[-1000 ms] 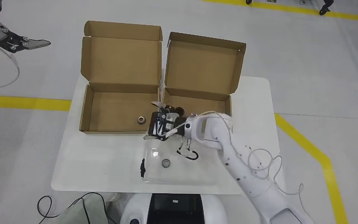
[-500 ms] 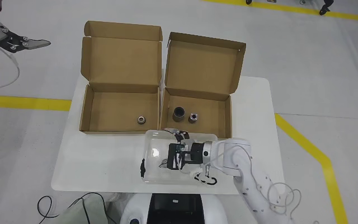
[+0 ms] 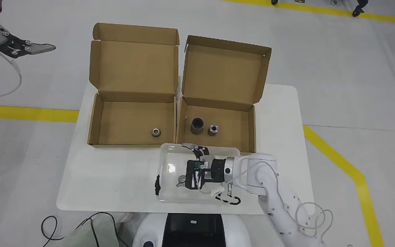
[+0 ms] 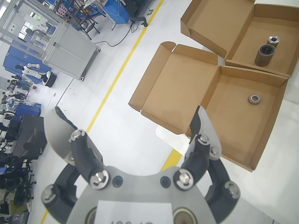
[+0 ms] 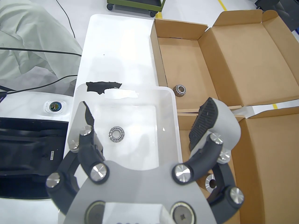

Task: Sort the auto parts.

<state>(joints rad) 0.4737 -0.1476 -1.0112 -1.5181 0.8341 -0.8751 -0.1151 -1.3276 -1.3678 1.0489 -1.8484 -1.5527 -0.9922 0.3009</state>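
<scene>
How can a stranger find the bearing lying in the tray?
On the white table, find the shallow tray nearest the robot, before the cardboard boxes. The bearing lies alone on its floor; its silver twin sits inside a box.

The two open cardboard boxes were plain brown, the bench white; beside them the plastic tray was translucent white, its bearing ring silver.
</scene>
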